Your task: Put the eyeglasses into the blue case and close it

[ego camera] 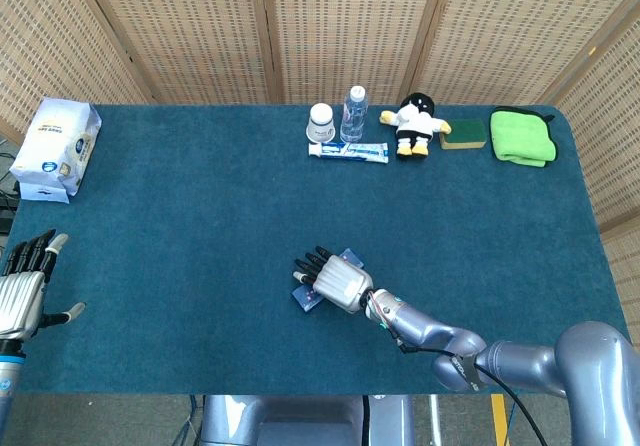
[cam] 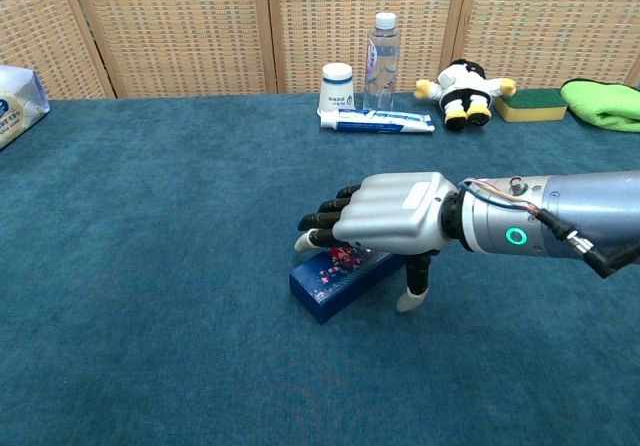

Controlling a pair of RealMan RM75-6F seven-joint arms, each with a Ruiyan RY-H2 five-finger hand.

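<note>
Blue case (cam: pixel 345 274), closed, patterned lid, lying flat and angled directly beneath right robot hand (cam: pixel 385 216), partly covered.

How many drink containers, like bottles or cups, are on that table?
2. A clear water bottle stands at the table's far edge, and a white cup stands just to its left, behind the toothpaste tube. Nothing seems to hide any others.

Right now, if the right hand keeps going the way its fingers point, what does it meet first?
Past the blue case lying under the right hand, only bare table cloth toward the robot's left. The way looks free, though depth is hard to judge.
</note>
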